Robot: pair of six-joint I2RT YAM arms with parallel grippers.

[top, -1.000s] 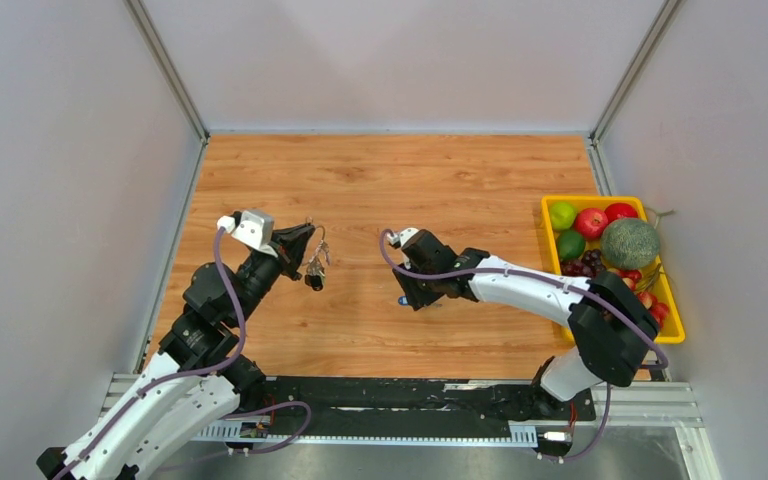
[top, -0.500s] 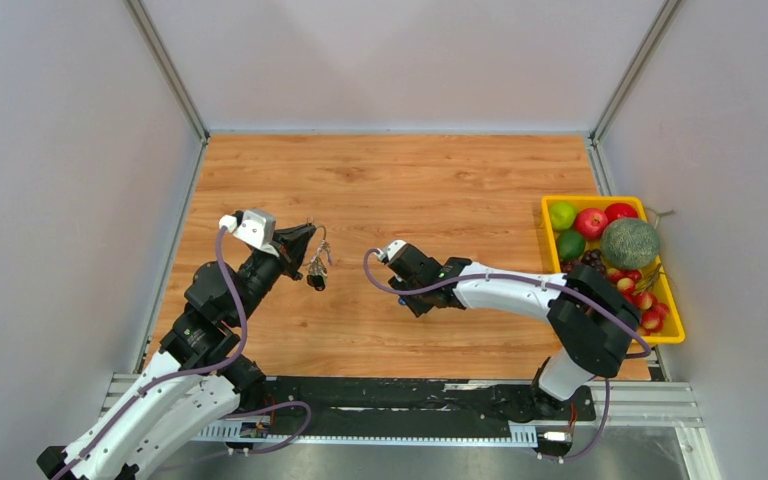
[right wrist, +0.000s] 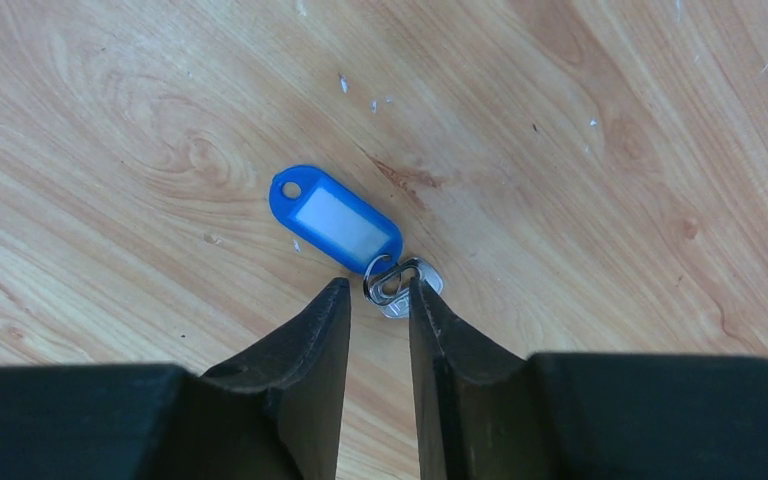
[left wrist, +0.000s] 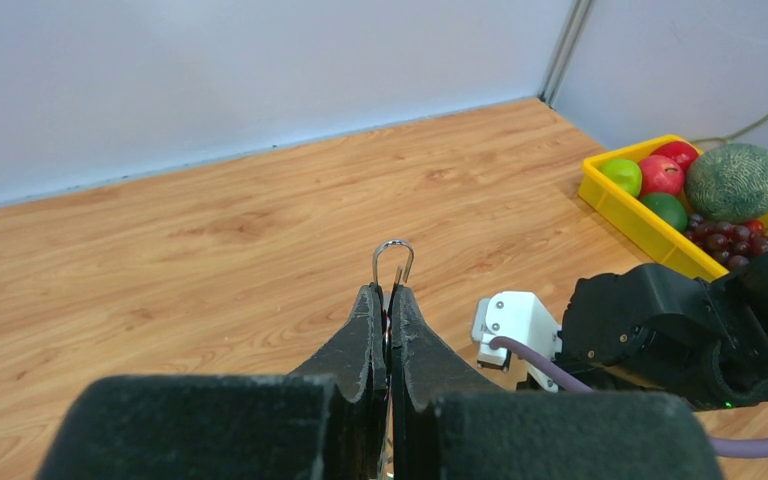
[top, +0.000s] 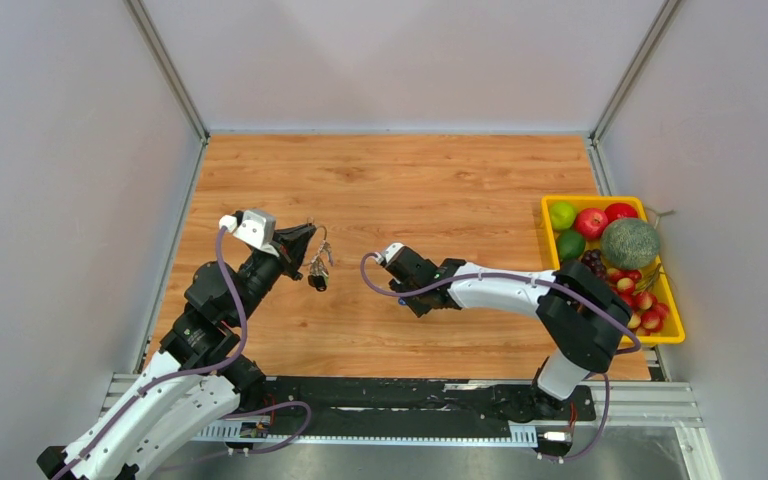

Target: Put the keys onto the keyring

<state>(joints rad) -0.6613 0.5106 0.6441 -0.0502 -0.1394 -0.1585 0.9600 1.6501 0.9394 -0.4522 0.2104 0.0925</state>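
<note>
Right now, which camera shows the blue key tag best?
The right wrist view: the blue tag lies flat on the table, whole, just ahead of the right claw. The top view barely shows it, if at all; the left wrist view does not.

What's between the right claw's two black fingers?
A silver key joined to a blue tag, on the wood table; the right wrist view shows it.

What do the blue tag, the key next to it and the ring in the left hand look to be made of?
The blue tag is probably plastic: glossy, even blue, with a pale label window. The key looks like metal, silvery with bright reflections. The ring, pinched in the left hand, appears to be thin bare metal wire with a shiny finish.
</note>
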